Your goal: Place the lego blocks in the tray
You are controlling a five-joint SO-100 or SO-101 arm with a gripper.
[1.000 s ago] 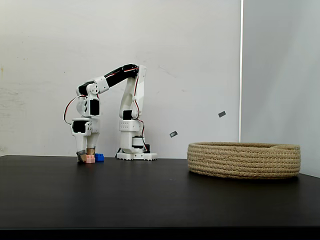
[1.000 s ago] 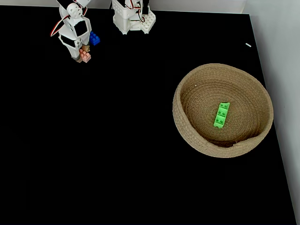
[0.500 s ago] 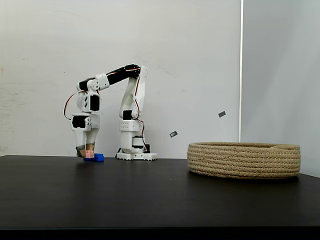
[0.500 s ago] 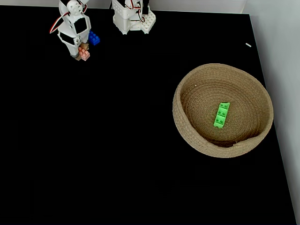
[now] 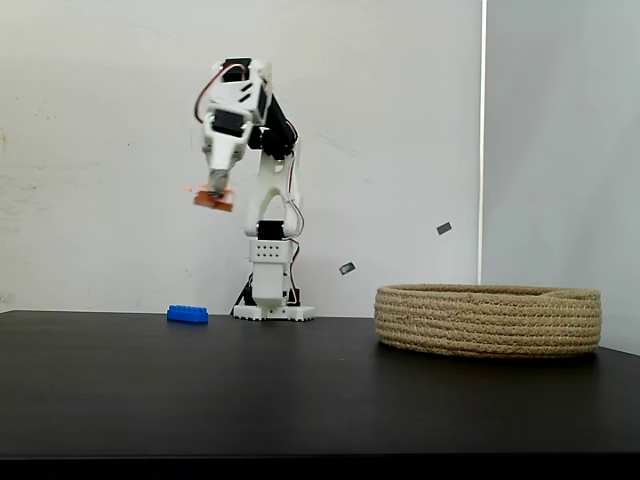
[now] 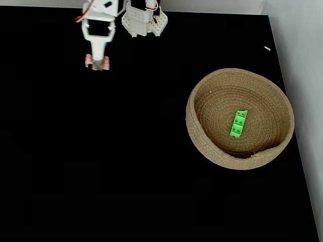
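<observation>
High above the table, my gripper (image 5: 216, 194) (image 6: 97, 61) is shut on the pale pink lego block (image 5: 214, 202) (image 6: 97, 63). In a fixed view from the side, the blue lego block (image 5: 188, 314) lies on the table left of the arm's base; the arm hides it in the fixed view from above. The bright green lego block (image 6: 238, 123) lies inside the tray (image 6: 202, 146) (image 5: 488, 320), a round rope basket at the right. The pink block hangs far to the left of the tray.
The arm's white base (image 6: 145, 21) (image 5: 272, 310) stands at the back edge of the black table. A white wall rises behind it, and the table's right edge (image 6: 303, 166) runs close past the tray.
My gripper has lifted the pink block off the table and swung it up and a little toward the tray. The blue block stays where it was.
</observation>
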